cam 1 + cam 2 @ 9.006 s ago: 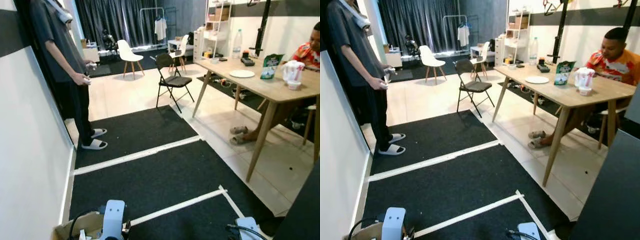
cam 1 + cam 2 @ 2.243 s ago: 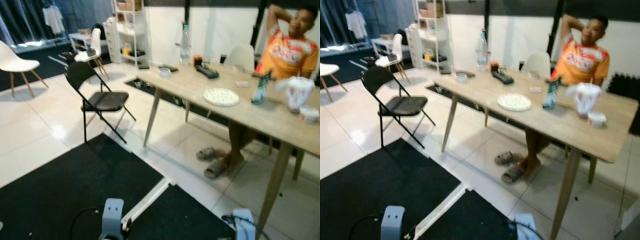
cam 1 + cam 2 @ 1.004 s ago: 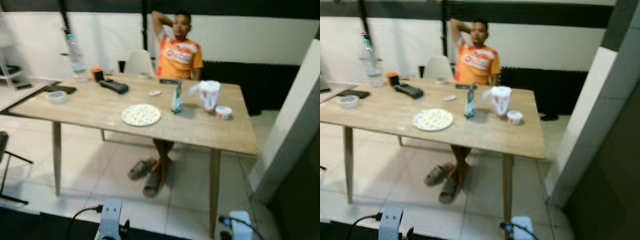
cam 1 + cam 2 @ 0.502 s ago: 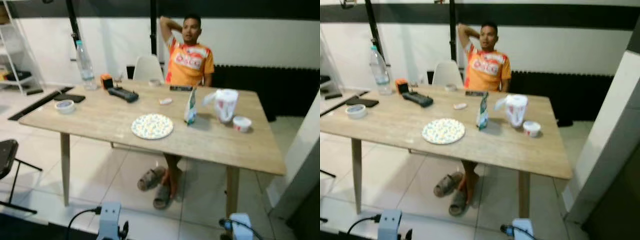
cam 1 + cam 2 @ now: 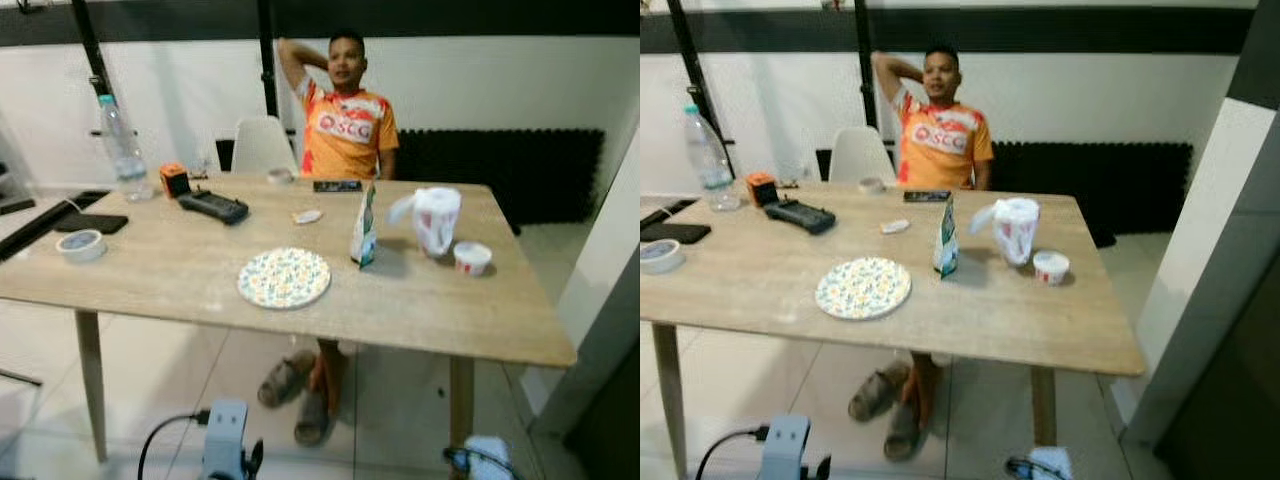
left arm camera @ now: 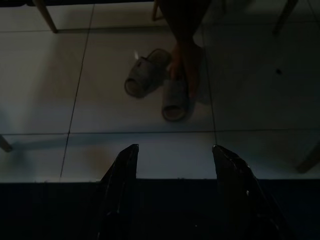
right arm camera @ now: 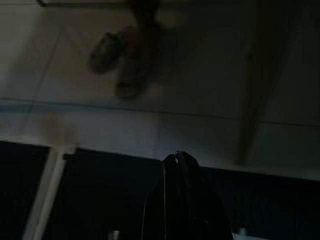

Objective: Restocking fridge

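1. A wooden table (image 5: 420, 310) is seen ahead, with a person (image 5: 346, 120) in an orange shirt seated behind it, one arm raised behind the head.
2. On the table a patterned plate (image 5: 284, 277) lies near the middle; a small pouch (image 5: 363, 226) stands just beside it, then a white plastic bag (image 5: 435, 218) and a small tub (image 5: 471, 257) beside the bag.
3. Toward the table's far left side a water bottle (image 5: 120, 148), a small orange box (image 5: 174, 180), a black remote (image 5: 213, 207), a dark phone (image 5: 90, 223) and a roll of tape (image 5: 81, 245) are set.
4. A white chair (image 5: 262, 146) stands behind the table, beside the person.
5. Under the table the person's feet and a pair of sandals (image 6: 161, 85) rest on the pale tiled floor (image 6: 45, 90).
6. The left gripper (image 6: 172, 150) hangs low over the edge of a black mat (image 6: 165, 210), its fingers held apart.
7. The right gripper (image 7: 179, 156) hangs over the same dark mat, its fingers pressed together with nothing between them.
8. A fridge cannot be made out; a dark panel (image 5: 1230, 400) at the far right is cut off by the frame edge and cannot be identified.
9. Both wrist views are very dark, so fine detail is lost.
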Robot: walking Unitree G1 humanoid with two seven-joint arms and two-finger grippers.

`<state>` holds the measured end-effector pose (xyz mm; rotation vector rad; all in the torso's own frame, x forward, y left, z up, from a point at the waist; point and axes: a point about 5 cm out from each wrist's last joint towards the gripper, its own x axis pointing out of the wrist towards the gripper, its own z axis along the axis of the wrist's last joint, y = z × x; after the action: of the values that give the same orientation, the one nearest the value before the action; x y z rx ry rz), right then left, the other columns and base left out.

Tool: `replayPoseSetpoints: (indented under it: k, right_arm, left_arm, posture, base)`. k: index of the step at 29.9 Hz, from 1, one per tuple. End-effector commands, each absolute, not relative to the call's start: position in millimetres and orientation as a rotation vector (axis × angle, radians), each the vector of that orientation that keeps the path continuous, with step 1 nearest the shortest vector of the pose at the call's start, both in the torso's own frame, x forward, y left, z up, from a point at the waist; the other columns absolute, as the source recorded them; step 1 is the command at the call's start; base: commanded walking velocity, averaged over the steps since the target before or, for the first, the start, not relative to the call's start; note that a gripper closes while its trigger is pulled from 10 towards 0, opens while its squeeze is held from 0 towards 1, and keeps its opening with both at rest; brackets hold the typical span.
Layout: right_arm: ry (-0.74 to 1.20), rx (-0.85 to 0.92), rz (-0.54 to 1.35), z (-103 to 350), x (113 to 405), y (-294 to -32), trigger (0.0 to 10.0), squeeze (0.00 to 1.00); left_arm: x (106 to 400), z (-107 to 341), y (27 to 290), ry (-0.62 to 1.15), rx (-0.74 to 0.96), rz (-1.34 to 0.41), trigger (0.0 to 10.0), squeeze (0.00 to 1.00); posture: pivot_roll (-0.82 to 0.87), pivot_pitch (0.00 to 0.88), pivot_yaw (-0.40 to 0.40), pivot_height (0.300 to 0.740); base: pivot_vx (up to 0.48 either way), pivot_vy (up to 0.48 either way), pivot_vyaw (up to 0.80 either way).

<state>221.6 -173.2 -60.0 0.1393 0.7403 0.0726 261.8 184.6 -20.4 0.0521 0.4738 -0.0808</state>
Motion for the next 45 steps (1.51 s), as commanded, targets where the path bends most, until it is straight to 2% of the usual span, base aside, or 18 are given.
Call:
replayPoseSetpoints:
  k: [1, 13, 22, 45]
  right_arm:
    - [0.738, 0.131, 0.056, -58.9, 222.7, -179.0, 10.0, 0.0]
    - [0.728, 0.122, 0.057, -56.4, 226.3, -181.1, 10.0, 0.0]
    - [0.737, 0.121, 0.052, -56.8, 226.1, -181.5, 10.0, 0.0]
    - [0.765, 0.104, 0.062, -60.6, 221.2, -179.7, 10.0, 0.0]
  left_arm:
    - [256.5, -25.6, 187.9, 0.51, 0.067, -0.08, 10.0, 0.0]
    - [257.5, -25.6, 186.0, 0.517, 0.066, -0.088, 10.0, 0.0]
    - [256.9, -26.1, 185.8, 0.517, 0.059, -0.08, 10.0, 0.0]
    - [246.8, -34.2, 189.2, 0.559, 0.076, -0.05, 10.0, 0.0]
  posture:
    - [-0.01, 0.051, 0.064, 0.74]
    - [-0.01, 0.05, 0.063, 0.74]
    - [-0.01, 0.052, 0.061, 0.74]
    - [0.0, 0.06, 0.049, 0.74]
  base:
    - [0.0, 0.0, 0.0]
    - [0.0, 0.0, 0.0]
    - [0.0, 0.0, -0.8]
    - [0.0, 0.0, 0.0]
